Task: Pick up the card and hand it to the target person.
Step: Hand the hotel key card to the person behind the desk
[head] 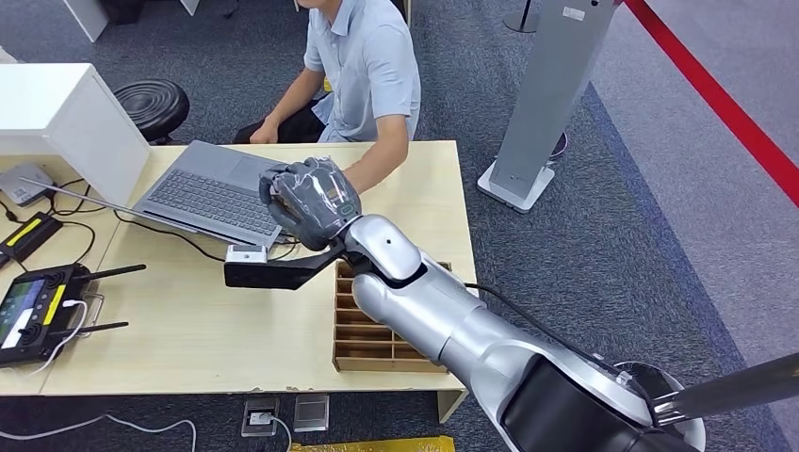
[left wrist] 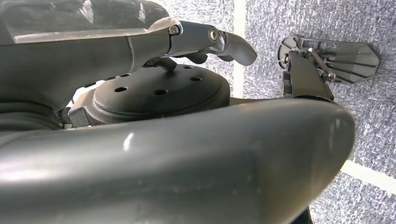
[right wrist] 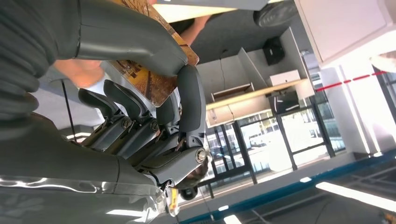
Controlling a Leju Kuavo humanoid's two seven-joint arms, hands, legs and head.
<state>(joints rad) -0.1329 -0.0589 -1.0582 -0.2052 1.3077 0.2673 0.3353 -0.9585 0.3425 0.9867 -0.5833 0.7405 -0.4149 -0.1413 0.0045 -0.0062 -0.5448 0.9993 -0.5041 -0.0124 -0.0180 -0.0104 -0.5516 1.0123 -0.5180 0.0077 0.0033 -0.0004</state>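
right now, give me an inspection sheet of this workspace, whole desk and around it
Surface: light wooden table, bare in the middle.
Job's things: brown patterned card held in the right hand, raised over the table toward the seated person.
Clutter: open laptop, wooden compartment tray, handheld controller, small white box.
Hands: right grips the card; left hand hangs over carpet, grip unclear.
Cables: black leads across the table's left side; white cable on the floor.
Surroundings: black stool, grey stand, red barrier belt.
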